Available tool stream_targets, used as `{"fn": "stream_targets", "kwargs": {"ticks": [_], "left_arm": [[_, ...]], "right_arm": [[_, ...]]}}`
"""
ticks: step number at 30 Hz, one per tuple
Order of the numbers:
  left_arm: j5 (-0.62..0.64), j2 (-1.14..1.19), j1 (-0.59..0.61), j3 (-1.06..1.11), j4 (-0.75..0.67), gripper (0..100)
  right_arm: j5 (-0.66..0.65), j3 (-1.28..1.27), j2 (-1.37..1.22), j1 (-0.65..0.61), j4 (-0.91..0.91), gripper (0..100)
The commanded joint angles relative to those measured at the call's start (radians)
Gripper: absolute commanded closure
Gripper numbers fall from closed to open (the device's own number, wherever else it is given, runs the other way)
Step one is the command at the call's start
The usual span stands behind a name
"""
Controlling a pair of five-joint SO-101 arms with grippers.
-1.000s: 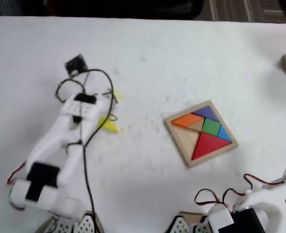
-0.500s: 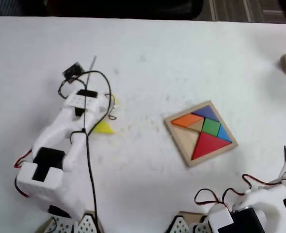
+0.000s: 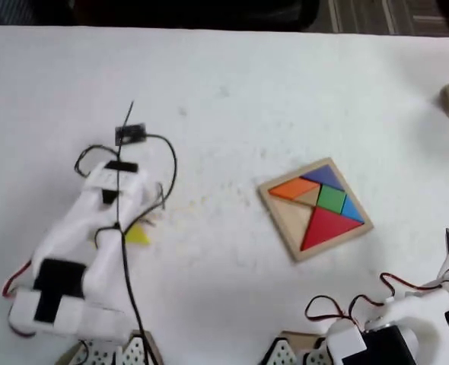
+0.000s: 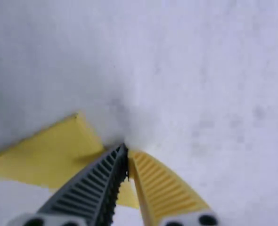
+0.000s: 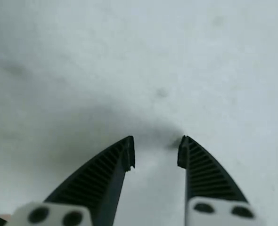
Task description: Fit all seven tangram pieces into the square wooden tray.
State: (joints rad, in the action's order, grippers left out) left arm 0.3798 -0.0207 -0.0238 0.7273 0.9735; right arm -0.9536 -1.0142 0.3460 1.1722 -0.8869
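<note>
Yellow piece (image 4: 44, 160), seemingly under left claw (image 4: 126, 153)

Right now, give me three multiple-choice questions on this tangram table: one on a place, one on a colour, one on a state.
1. Where is the yellow triangular wooden piece relative to the square wooden tray? A inside it; B on the white table by the left arm; C on its rim.
2. Colour of the tray's biggest triangle? A red; B green; C orange.
3. The right pincer is: A shut on a piece; B open; C shut, empty.
Answers: B, it lies on the table apart from the tray; A, the red triangle covers most; B, its fingers stand apart.
</note>
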Motion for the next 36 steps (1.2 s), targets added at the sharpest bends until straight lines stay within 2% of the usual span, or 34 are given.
{"fn": "stream_targets", "kwargs": {"ticks": [1,4,9,13,15,19,22,26,31,36], "left_arm": [[-0.126,-0.219,0.002,0.117,0.018,98],[-0.155,-0.381,0.025,0.187,0.018,98],[-0.098,-0.598,0.234,0.292,0.031,98],[-0.132,-0.607,0.414,0.311,0.15,98],[-0.186,-0.587,0.446,0.311,0.221,98],[-0.213,-0.483,0.392,0.31,0.295,98],[-0.198,-0.372,0.384,0.285,0.193,98],[-0.063,-0.197,0.383,0.186,0.072,98],[0.035,0.025,0.335,-0.04,0.063,98],[0.046,0.127,0.257,-0.207,0.061,98]], "right_arm": [[-0.011,0.008,0.044,-0.012,-0.004,83.7],[-0.011,0.008,0.044,-0.012,-0.004,83.7],[-0.011,0.008,0.044,-0.012,-0.001,83.7],[-0.011,0.011,0.044,-0.013,-0.001,83.7],[-0.011,0.012,0.044,-0.035,-0.001,83.7],[0.0,0.011,0.044,-0.074,-0.007,83.8],[0.0,0.008,0.044,-0.077,-0.007,83.8],[-0.009,0.008,0.044,-0.065,-0.005,83.8],[-0.009,0.008,0.042,-0.045,-0.001,83.7],[-0.011,0.008,0.042,-0.039,0.005,83.7]]}}
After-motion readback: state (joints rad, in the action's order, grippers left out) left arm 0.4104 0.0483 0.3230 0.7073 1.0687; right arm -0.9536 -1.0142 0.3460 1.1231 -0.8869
